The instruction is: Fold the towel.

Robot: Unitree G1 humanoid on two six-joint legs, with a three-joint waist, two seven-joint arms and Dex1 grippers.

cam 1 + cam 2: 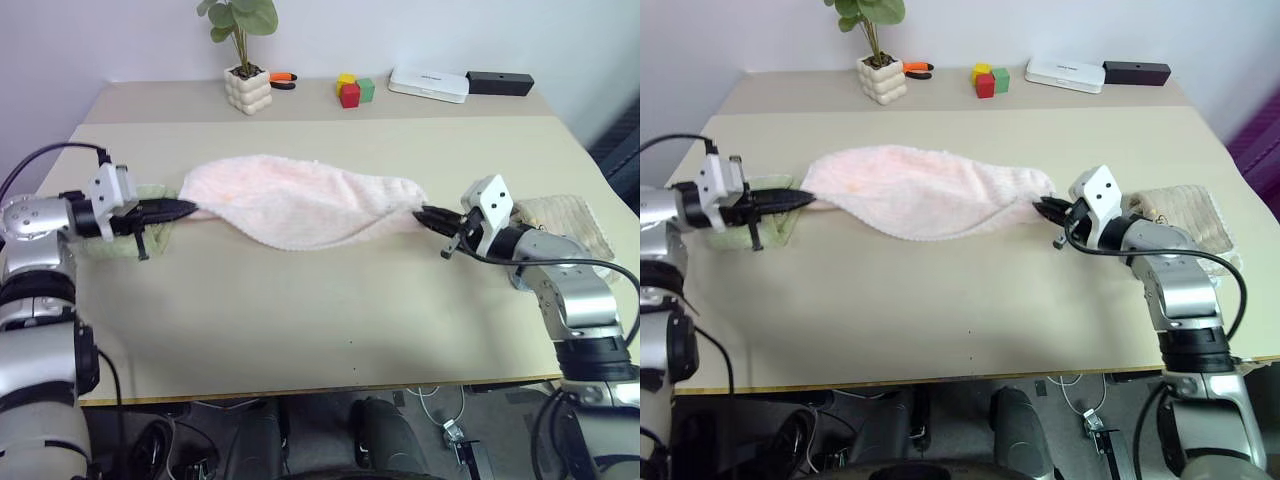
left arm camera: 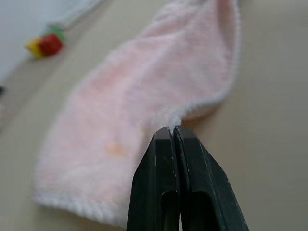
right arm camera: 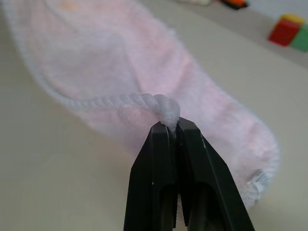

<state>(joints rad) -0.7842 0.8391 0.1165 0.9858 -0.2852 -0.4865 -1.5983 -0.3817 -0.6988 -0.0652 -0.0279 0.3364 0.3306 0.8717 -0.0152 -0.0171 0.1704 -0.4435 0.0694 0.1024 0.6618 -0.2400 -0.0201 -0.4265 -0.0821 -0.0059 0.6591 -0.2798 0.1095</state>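
Clamped together, both sets of jaws pinch the pink towel (image 1: 300, 205): the left gripper (image 1: 185, 210) bites its left end, the right gripper (image 1: 425, 215) its right end. Fluffy, pale and white-hemmed, the towel stretches across the middle of the frame on the beige table (image 1: 300, 320), sagging into a folded, curved band between them.

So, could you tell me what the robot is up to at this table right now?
The robot is folding the pink towel. The left gripper is shut on one end and the right gripper is shut on the other, so the towel is stretched between them across the table, sagging in the middle. A light green towel lies under the left gripper and a beige towel lies beside the right arm.
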